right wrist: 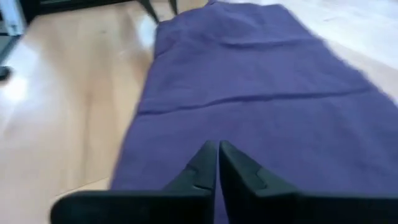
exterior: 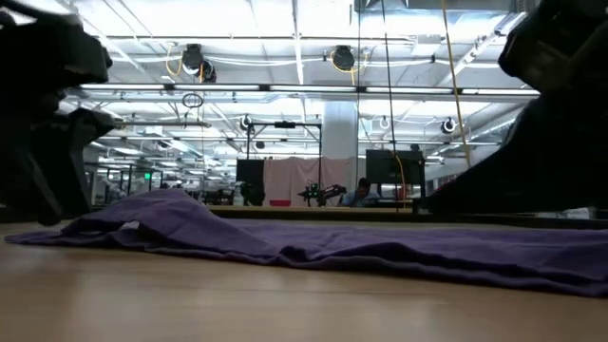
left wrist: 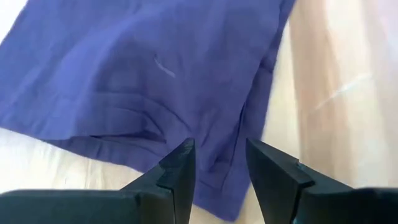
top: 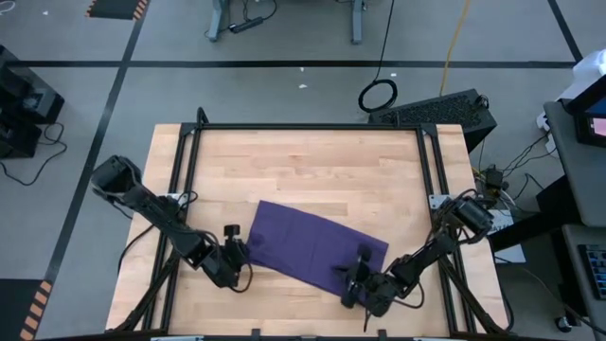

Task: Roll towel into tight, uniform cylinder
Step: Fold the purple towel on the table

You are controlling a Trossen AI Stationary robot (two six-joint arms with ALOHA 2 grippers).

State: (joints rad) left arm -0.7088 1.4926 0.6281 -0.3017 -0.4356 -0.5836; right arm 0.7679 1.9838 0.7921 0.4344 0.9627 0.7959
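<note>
We see towel point(top: 317, 244) flat on surface point(top: 312, 161) | left tool point(left wrist: 219, 163) spread at its edge, nothing pinched | right tool point(right wrist: 217, 158) pressed together over towel.

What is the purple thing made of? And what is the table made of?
The towel looks like soft woven cloth with a matte finish: it lies limp, with folds and wrinkles. The table looks like light wood with a smooth, slightly glossy finish: it shows plank lines and grain. Whether it is solid wood cannot be told.
</note>
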